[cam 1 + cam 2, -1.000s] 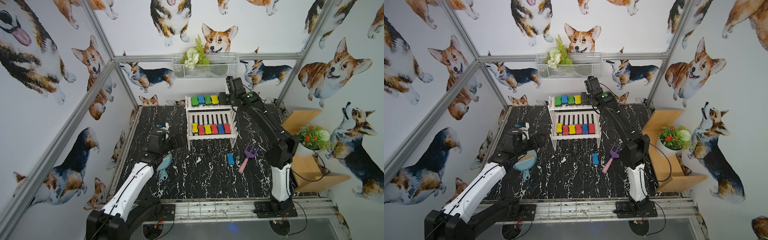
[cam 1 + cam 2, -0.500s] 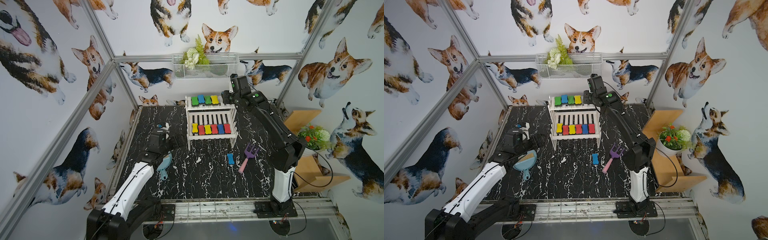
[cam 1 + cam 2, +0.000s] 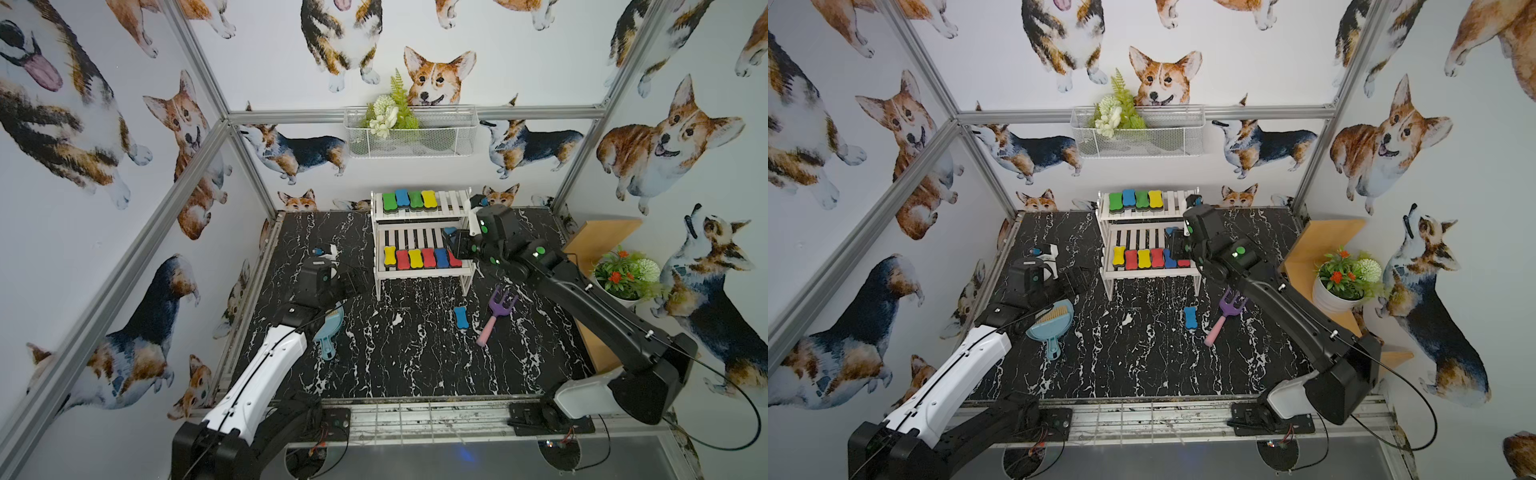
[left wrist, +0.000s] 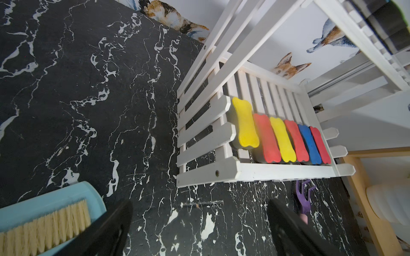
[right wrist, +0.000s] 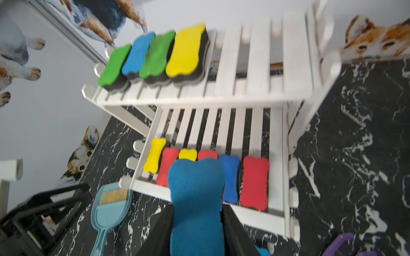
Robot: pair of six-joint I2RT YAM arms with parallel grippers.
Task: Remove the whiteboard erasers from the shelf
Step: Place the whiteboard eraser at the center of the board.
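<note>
Erasers [image 5: 186, 51]: likely light, squashy foam; pinch across waist.
Right pincer [image 5: 197, 207]: clamped on blue eraser [image 5: 196, 186].
Left pincer [image 4: 199, 215]: spread wide, empty.

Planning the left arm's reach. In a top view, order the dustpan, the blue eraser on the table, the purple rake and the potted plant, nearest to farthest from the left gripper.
From the left gripper:
1. Dustpan, right beside it.
2. Blue eraser, lying mid-table.
3. Purple rake, just beyond the eraser.
4. Potted plant, far right.
</note>
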